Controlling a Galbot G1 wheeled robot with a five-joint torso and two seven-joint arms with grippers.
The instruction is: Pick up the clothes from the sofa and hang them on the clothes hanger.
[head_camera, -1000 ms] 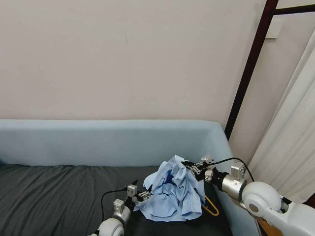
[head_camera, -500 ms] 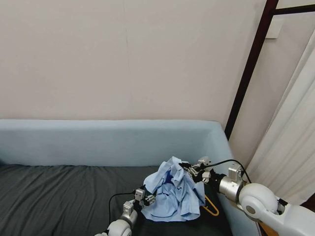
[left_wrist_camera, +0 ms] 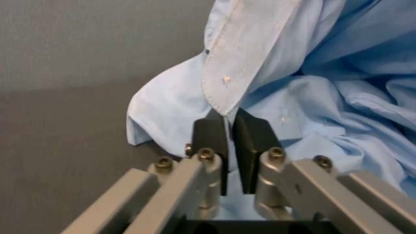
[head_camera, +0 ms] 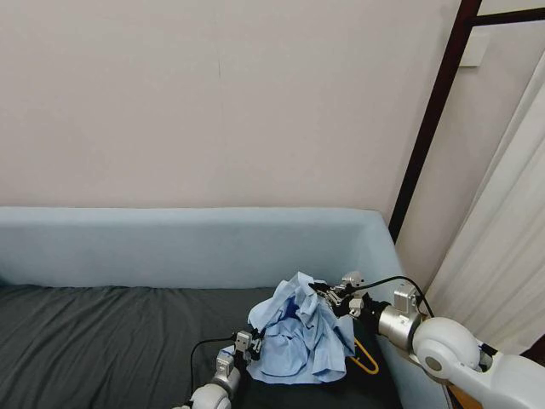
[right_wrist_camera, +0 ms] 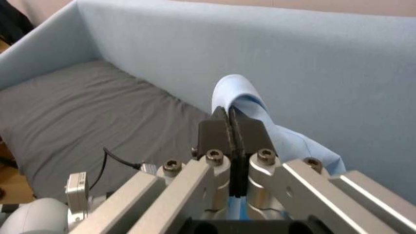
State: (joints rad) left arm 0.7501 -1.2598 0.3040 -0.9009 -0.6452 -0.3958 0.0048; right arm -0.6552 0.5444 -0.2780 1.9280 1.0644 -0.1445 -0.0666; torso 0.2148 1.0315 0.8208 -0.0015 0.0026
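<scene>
Sofa (head_camera: 170,247), left tool (left_wrist_camera: 227,121), right tool (right_wrist_camera: 228,117) pinching shirt (head_camera: 294,342)

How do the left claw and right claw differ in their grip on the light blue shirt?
The left claw sits low at the edge of the light blue shirt by the dark grey seat cushion; the right claw sits higher, at the heap's top. The left claw is closing on a stitched band; the right claw pinches a plain fold. Only the right claw is shut on it.
</scene>
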